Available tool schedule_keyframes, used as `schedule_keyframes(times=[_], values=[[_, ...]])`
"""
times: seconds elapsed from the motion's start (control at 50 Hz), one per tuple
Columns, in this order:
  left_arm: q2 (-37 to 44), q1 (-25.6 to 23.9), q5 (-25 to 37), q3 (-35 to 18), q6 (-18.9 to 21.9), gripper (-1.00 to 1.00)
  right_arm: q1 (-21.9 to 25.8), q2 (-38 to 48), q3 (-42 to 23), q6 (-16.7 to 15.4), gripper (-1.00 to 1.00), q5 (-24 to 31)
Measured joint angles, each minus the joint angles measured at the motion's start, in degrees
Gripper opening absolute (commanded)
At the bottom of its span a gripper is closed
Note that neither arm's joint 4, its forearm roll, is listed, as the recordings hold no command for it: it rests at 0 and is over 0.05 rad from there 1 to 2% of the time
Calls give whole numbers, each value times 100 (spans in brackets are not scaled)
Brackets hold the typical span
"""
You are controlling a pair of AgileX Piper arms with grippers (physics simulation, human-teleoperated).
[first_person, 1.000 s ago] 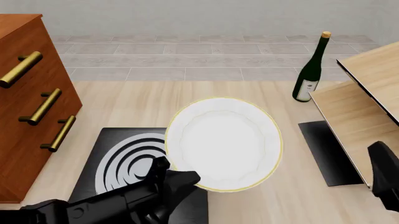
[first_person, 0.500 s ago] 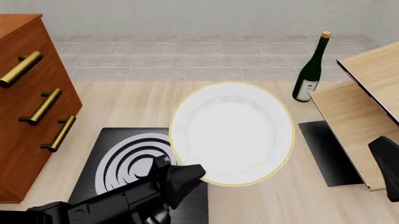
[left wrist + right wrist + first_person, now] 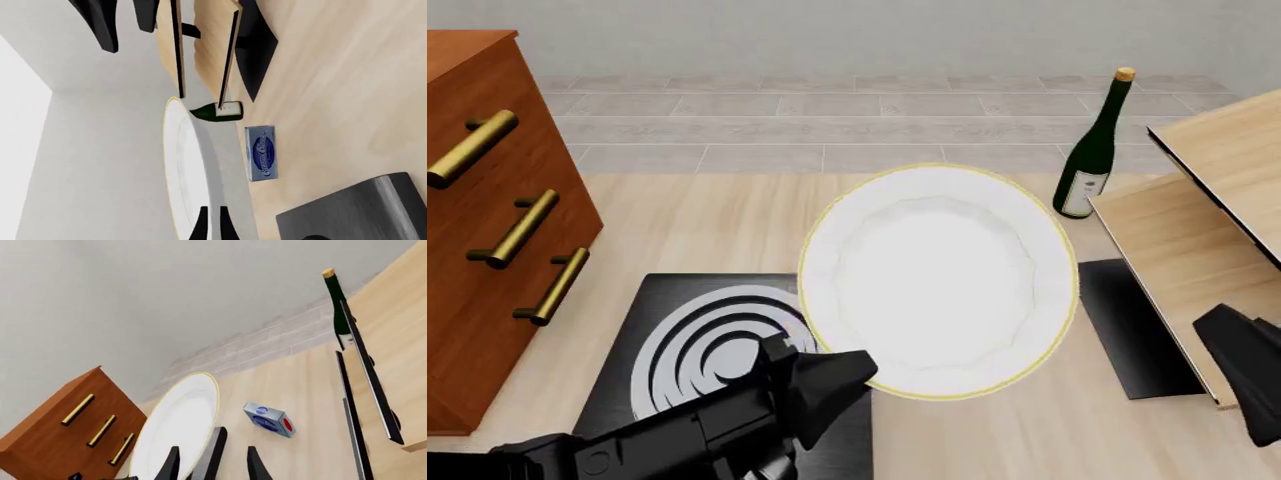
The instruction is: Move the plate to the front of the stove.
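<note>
— What is seen along the left edge of the front view?
— A wooden drawer unit with three brass handles is shown there.

— And at the upper right?
— A dark green wine bottle is stood upright, with light wooden boards right of it and a dark mat partly covered by them.

— Anything else?
— A small blue box is seen lying on the table in the wrist views.

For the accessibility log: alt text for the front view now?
The left gripper holds a white plate tilted up above the table, beside the black stove. A wooden drawer unit stands left, a wine bottle far right.
</note>
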Motion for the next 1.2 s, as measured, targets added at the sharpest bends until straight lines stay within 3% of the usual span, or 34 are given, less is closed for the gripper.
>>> schedule_keyframes(times=[0.2, 0.9, 1.2], values=[[-36, -54, 1, -16, 1, -100, 110, 235, 142, 225, 100, -319], [-70, -151, 8, -45, -26, -100, 356, 3040, 350, 638, 100, -3094], [-54, -184, -20, -52, -39, -100, 430, 4012, 411, 767, 100, -4041]])
